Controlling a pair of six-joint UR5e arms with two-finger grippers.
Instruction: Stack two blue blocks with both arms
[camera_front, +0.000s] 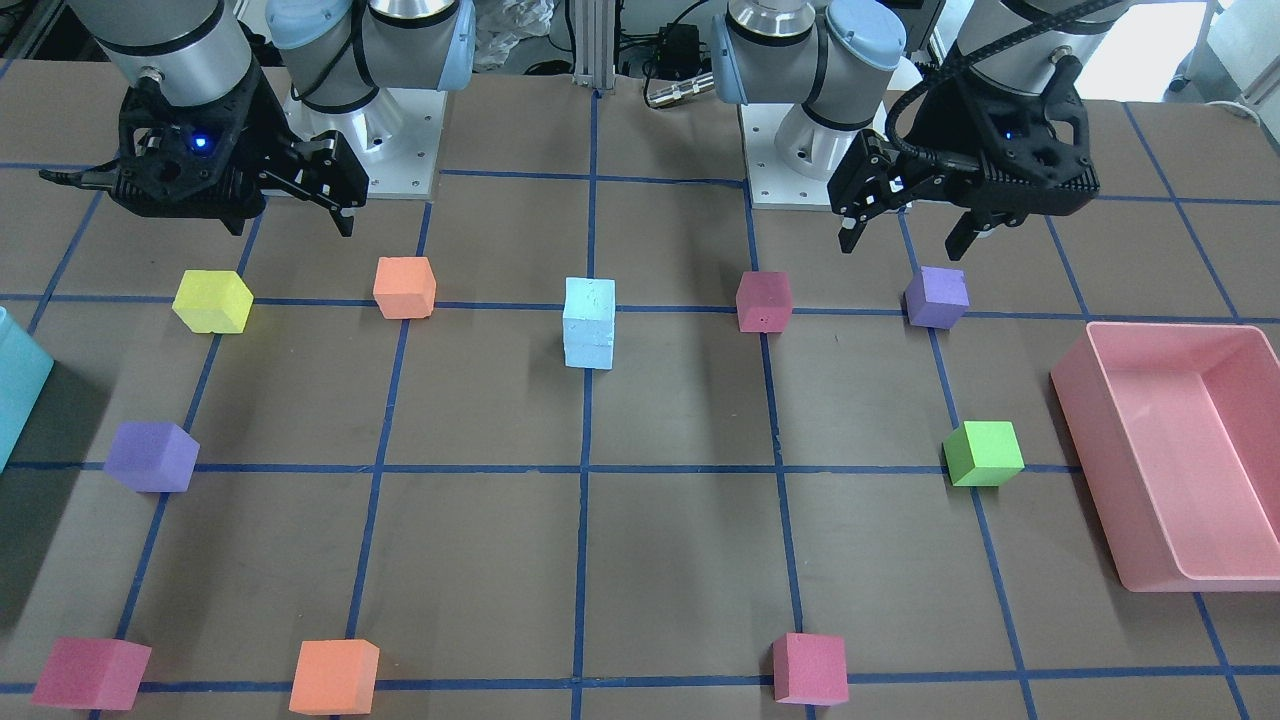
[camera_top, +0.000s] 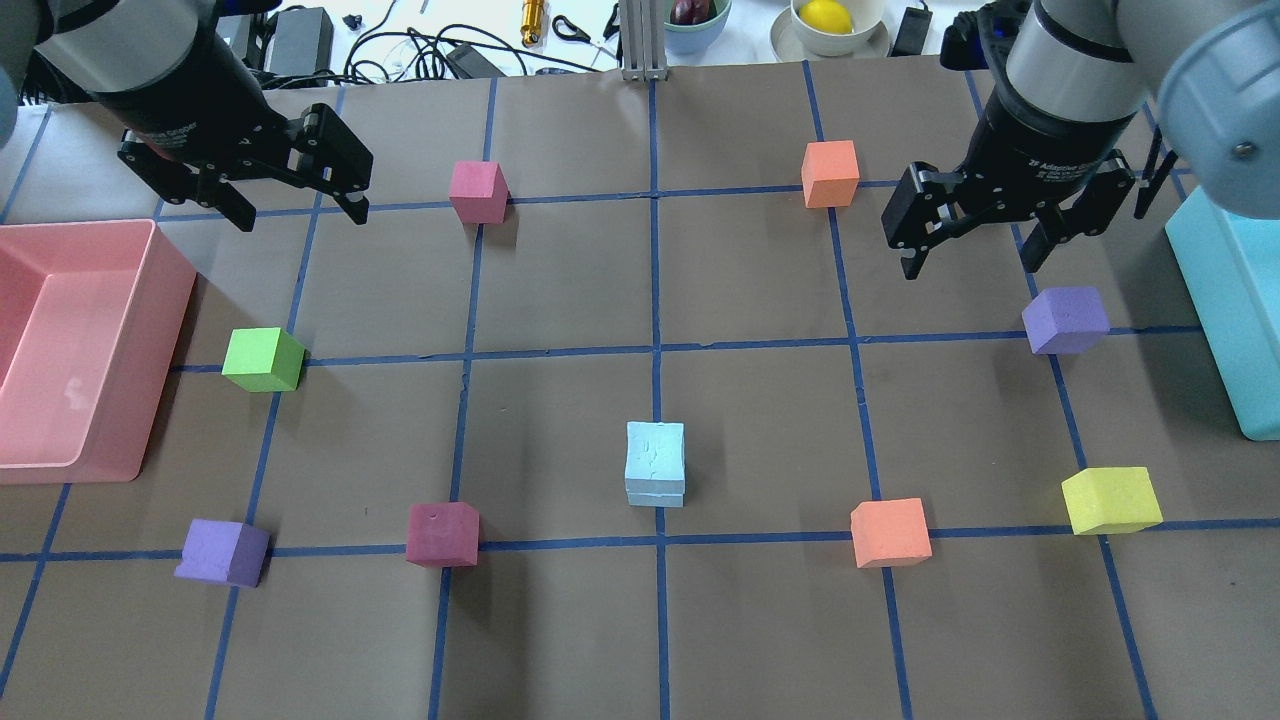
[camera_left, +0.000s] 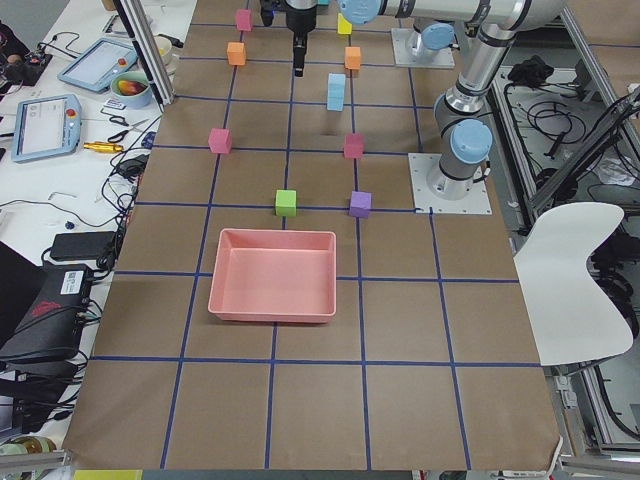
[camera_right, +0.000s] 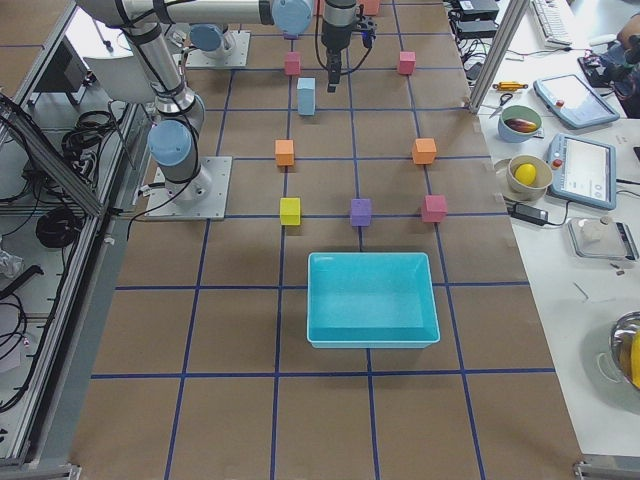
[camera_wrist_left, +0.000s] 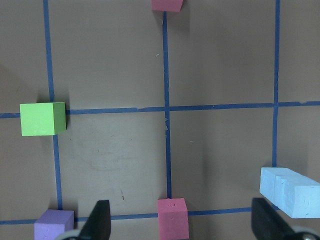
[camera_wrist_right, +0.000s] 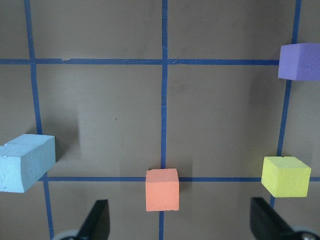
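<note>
The two pale blue blocks (camera_top: 656, 463) stand stacked, one on the other, on the brown table near its middle (camera_front: 590, 323). The stack also shows at the right edge of the left wrist view (camera_wrist_left: 292, 192) and at the left edge of the right wrist view (camera_wrist_right: 22, 162). My left gripper (camera_top: 300, 215) is open and empty, raised well away from the stack, toward the pink bin. My right gripper (camera_top: 968, 265) is open and empty, raised off to the other side, near a purple cube (camera_top: 1065, 320). Neither gripper touches a block.
A pink bin (camera_top: 160, 300) sits at the left edge and a teal bin (camera_top: 1215, 300) at the right. Loose cubes ring the stack: green (camera_top: 263, 359), purple, purple (camera_top: 222, 551), magenta (camera_top: 442, 533), pink (camera_top: 478, 190), pink, orange (camera_top: 830, 173), orange (camera_top: 889, 532), yellow (camera_top: 1110, 499).
</note>
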